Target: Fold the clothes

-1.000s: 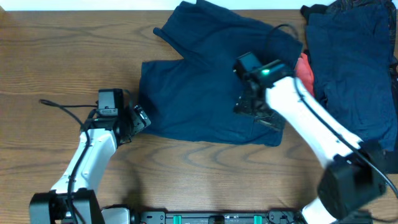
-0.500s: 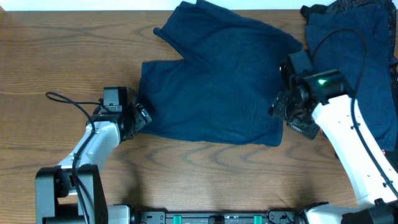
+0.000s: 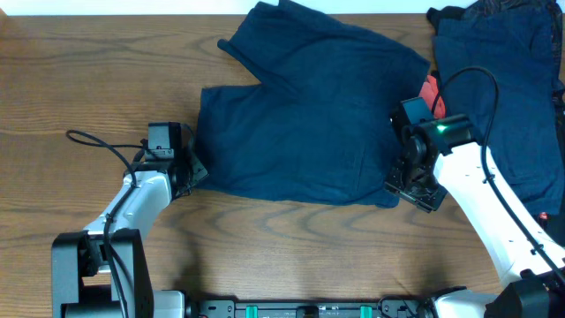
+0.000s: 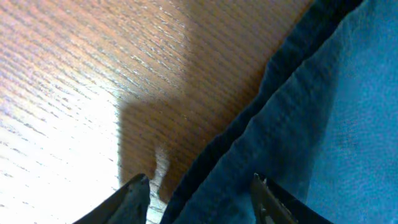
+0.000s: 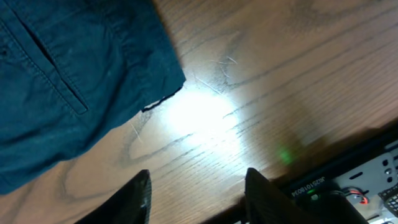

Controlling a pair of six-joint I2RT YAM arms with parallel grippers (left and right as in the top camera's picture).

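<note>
The clothes in hand are navy shorts [image 3: 309,132], spread flat mid-table. My left gripper [image 3: 199,170] sits at their lower-left corner. In the left wrist view its jaws [image 4: 199,202] stand apart, straddling the dark hem [image 4: 249,130] without pinching it. My right gripper [image 3: 404,187] hovers just past the shorts' lower-right corner. The right wrist view shows that gripper [image 5: 198,199] open over bare wood, with the shorts' corner [image 5: 81,74] up and to the left of the fingers.
More navy garments [image 3: 503,97] lie piled at the back right, with a red-coral garment [image 3: 431,91] peeking out beside them. A black equipment rail [image 3: 309,309] runs along the table's front edge, also visible as a rail [image 5: 348,180] in the right wrist view.
My right gripper left the top of the shorts, swung right, then moved level toward the table's front edge, beside their lower-right corner. The left gripper edged onto the left hem. Both pairs of jaws have narrowed.
</note>
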